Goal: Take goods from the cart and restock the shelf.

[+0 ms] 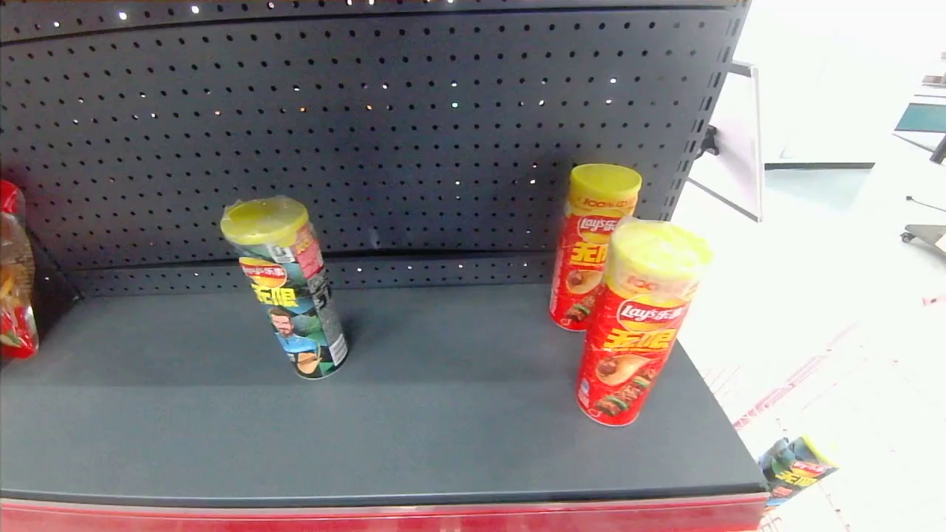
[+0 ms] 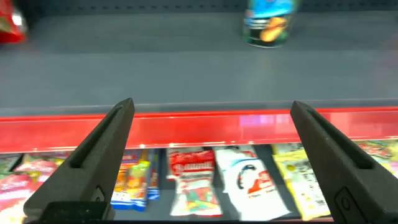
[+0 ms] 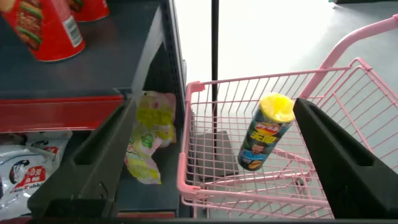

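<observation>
Already three cans are standing on the shelf (image 1: 458, 414): one dark can (image 1: 284, 288), two red cans (image 1: 639, 321). Left gripper (image 2: 212, 109) is gaping wide, holding nothing, facing the shelf edge. Right gripper (image 3: 214, 107) is likewise hanging open and empty over the cart (image 3: 205, 186), where a tilted can (image 3: 264, 134) is waiting to be shelved.

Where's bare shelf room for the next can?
Widest bare patch on the shelf: between the dark can and the front red can. A narrower one lies between the snack bag and the dark can. The right end, with the rear red can too, is crowded.
</observation>
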{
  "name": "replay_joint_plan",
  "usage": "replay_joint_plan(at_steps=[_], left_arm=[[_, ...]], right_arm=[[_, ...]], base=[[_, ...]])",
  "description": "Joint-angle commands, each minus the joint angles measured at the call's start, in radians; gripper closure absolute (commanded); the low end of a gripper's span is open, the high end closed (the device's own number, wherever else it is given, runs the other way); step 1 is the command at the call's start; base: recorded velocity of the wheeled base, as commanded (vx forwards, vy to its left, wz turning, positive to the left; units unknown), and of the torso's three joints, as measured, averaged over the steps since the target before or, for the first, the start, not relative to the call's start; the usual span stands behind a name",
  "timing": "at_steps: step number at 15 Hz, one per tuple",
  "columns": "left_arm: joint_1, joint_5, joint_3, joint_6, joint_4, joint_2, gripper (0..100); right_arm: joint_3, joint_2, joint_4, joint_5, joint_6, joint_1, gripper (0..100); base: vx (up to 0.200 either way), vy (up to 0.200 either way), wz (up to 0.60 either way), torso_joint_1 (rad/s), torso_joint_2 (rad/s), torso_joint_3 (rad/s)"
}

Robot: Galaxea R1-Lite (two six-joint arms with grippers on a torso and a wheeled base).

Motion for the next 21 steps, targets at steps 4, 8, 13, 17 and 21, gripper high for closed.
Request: replay_joint_plan(at_steps=[4, 8, 13, 17, 21], left_arm=[[0.000, 0.000, 0.000, -0.001, 0.000, 0.000, 0], [0.000, 0.000, 0.000, -0.001, 0.000, 0.000, 0], [0.000, 0.000, 0.000, -0.001, 0.000, 0.000, 0], [0.000, 0.000, 0.000, -0.001, 0.000, 0.000, 0], [0.000, 0.000, 0.000, -0.004, 0.000, 0.000, 0]], right_arm=[[0.000, 0.000, 0.000, 0.001, -0.001, 0.000, 0], [0.000, 0.001, 0.000, 0.001, -0.001, 0.000, 0], [0.000, 0.001, 0.000, -0.001, -0.001, 0.000, 0], [0.000, 0.000, 0.000, -0.001, -0.001, 0.000, 0], [0.000, 0.001, 0.000, 0.001, -0.001, 0.000, 0]], base=[[0.000, -0.200, 0.00, 0.000, 0.00, 0.002], [0.000, -0.200, 0.00, 0.000, 0.00, -0.001], [0.000, -0.200, 0.00, 0.003, 0.00, 0.001], [0.000, -0.200, 0.00, 0.002, 0.00, 0.004], [0.000, -0.050, 0.00, 0.002, 0.00, 0.001]])
